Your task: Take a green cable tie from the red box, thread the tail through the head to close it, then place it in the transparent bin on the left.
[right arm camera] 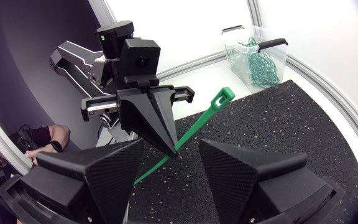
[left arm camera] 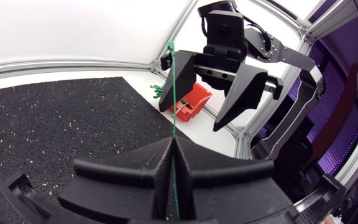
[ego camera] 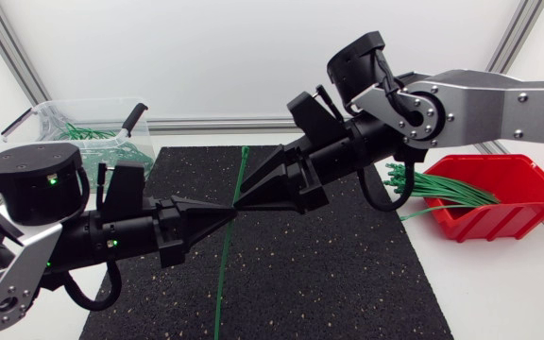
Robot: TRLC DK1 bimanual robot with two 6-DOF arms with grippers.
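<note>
— Where is the green cable tie (ego camera: 223,274)?
— Over the middle of the black mat (ego camera: 348,274). The left claw (ego camera: 227,213) is clenched on it, both fingers pressed together with the strip between them. The tie's head points to the far side and its tail runs to the near side.
— And the right claw (ego camera: 249,195)?
— Released, its fingers spread wide. It faces the left claw tip to tip. The tie passes between its fingers, and neither one touches it.
— The containers?
— The red box (ego camera: 499,203) sits on the table (ego camera: 499,283) at the right, with a bundle of green ties (ego camera: 442,189) sticking out leftward. The clear bin (ego camera: 83,127) stands far left with more ties inside.
</note>
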